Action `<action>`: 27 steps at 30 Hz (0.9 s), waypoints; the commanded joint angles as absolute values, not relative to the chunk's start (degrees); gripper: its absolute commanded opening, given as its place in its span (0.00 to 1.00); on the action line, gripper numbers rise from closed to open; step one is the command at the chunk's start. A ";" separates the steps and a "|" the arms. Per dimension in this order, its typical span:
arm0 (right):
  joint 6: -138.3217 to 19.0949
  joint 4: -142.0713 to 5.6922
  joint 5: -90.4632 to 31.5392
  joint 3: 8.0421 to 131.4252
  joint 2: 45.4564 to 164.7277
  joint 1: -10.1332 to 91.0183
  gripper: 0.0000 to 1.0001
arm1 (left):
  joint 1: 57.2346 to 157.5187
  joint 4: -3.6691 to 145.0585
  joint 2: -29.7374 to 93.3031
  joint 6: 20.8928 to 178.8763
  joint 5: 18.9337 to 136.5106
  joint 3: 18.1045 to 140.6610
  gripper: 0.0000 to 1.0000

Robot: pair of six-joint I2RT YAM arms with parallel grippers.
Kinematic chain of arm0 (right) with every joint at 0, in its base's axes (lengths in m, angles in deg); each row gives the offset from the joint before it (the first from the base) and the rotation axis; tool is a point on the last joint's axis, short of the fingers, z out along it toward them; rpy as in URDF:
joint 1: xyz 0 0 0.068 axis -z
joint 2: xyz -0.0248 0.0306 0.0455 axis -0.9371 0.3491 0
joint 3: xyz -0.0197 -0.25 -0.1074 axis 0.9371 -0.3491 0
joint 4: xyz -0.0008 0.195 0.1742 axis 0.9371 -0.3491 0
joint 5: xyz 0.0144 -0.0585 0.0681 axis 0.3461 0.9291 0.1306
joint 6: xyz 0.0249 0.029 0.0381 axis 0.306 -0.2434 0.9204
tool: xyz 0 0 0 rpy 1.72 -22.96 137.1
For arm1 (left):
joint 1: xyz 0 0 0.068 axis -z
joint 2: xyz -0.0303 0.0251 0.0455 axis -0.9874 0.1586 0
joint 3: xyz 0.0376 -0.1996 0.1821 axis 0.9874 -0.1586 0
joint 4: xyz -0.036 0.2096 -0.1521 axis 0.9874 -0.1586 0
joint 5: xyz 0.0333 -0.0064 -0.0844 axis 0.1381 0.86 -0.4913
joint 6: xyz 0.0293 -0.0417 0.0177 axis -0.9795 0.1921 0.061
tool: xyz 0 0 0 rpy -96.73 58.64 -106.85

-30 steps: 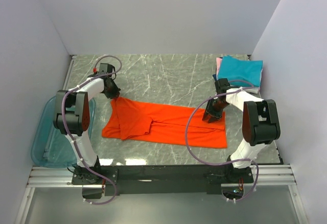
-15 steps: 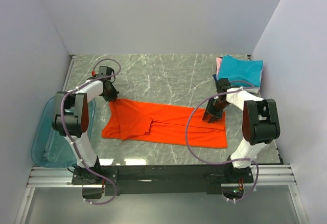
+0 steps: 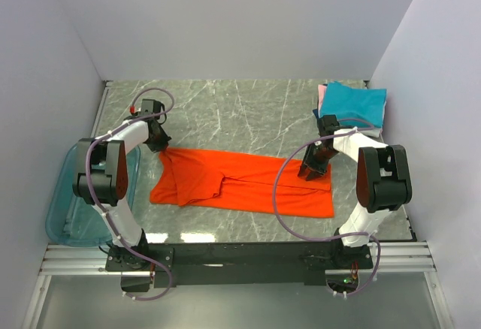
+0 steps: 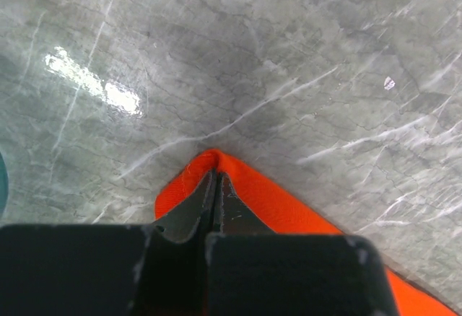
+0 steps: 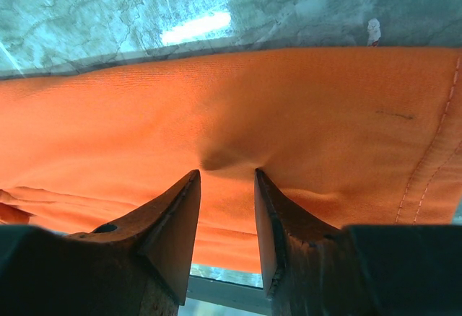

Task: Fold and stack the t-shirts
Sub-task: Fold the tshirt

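The orange-red t-shirt (image 3: 248, 180) lies spread across the middle of the marble table, with one sleeve folded in at its left end. My left gripper (image 3: 160, 147) is shut on the shirt's far left corner. In the left wrist view the jaws (image 4: 215, 177) are pinched together with orange cloth (image 4: 267, 195) around their tip. My right gripper (image 3: 312, 170) is open, with its tips pressed down on the shirt's right part. In the right wrist view (image 5: 227, 174) the cloth (image 5: 303, 107) dimples between them. A folded teal shirt (image 3: 353, 104) tops a stack at the back right, with a pink edge (image 3: 322, 92) showing under it.
The translucent blue-green bin (image 3: 64, 212) sits on the table's left end beside the left arm. Grey walls close in the table on three sides. A metal rail (image 3: 240, 258) runs along the near edge by the arm bases.
My left gripper has moved a little left, pulling the shirt's far left corner with it. The right gripper has stayed in place on the shirt.
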State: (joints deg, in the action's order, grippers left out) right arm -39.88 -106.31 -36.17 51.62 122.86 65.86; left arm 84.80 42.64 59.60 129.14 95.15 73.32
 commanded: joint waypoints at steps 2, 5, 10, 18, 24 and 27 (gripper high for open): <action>-40.76 -106.18 -31.49 50.00 126.32 66.32 0.43 | 84.30 42.84 57.80 126.80 97.50 74.97 0.00; -40.68 -106.18 -31.49 49.91 126.40 66.40 0.43 | 84.30 43.36 58.50 125.57 97.15 76.64 0.00; -40.85 -106.35 -31.66 50.09 126.14 66.32 0.43 | 84.30 43.20 61.31 122.76 95.12 80.51 0.00; -41.29 -106.44 -32.37 50.79 125.70 66.32 0.44 | 84.30 39.94 60.18 122.58 96.27 85.35 0.34; -41.73 -106.35 -33.42 51.14 125.26 66.32 0.44 | 85.27 37.74 55.53 125.13 94.34 84.39 0.54; -42.08 -106.88 -33.42 51.66 124.03 66.14 0.43 | 88.51 37.39 52.10 127.41 92.67 82.10 0.56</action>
